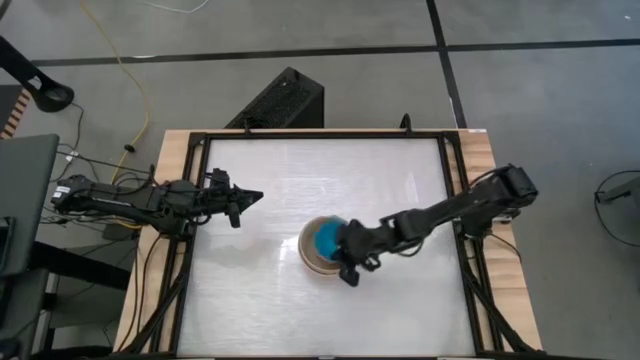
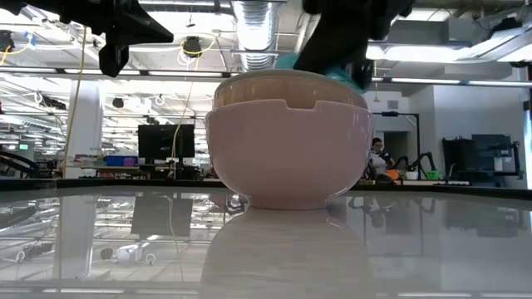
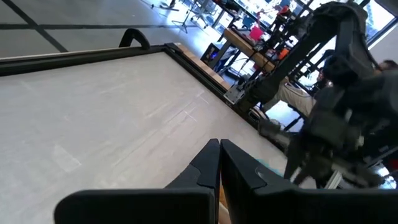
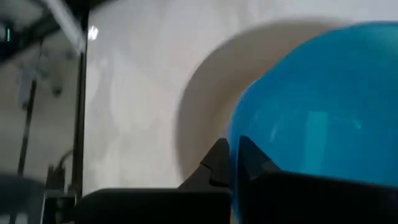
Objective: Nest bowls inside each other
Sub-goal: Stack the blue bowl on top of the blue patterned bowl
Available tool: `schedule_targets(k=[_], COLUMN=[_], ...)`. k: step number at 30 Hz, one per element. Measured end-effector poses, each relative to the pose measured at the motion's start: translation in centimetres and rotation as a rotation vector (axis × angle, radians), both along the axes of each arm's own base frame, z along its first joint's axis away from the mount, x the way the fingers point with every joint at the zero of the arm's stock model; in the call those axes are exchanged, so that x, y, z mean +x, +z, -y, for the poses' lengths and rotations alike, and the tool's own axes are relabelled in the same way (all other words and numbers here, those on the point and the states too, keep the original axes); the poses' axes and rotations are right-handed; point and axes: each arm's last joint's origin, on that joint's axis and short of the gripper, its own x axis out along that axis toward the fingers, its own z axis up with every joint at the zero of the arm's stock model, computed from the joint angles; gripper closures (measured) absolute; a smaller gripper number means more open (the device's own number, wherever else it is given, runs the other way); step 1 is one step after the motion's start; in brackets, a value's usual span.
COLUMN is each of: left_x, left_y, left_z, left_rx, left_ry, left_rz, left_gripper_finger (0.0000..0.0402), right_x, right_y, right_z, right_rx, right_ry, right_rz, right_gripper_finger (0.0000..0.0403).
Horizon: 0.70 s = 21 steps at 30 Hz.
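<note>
A stack of bowls stands mid-table. In the low view its outer bowl is pale pinkish-white, with a beige bowl's rim showing inside it. A small blue bowl sits over the stack's opening, with my right gripper shut on it. Blue edges show above the beige rim. My left gripper hangs shut above the table's left part, clear of the bowls. My right gripper pinches the blue bowl's rim, with one finger outside the wall and the other inside. It reaches in slanting downward from the table's right side. The bowl is over the stack; whether its underside rests in the beige bowl, I cannot tell.
A black frame runs round the white tabletop, with wooden strips outside it. Bare table lies to the left, far and near sides of the stack. A dark box stands on the floor beyond the far edge.
</note>
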Motion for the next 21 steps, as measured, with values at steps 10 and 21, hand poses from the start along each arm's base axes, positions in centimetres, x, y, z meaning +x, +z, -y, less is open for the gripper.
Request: schedule_targets(k=[10, 21], left_x=[0.0, 0.0], left_y=[0.0, 0.0], left_z=[0.0, 0.1], left_rx=[-0.012, -0.039], left_ry=[-0.003, -0.017], left_rz=[0.003, 0.013], left_gripper_finger=[0.0401, 0.0401], right_x=[4.5, 5.2], right_y=[-2.9, -1.1], right_z=[-2.0, -0.5], right_rx=[0.013, -0.095], right_ry=[0.194, 0.164], right_rz=[-0.123, -0.167], right_gripper_finger=[0.0402, 0.034])
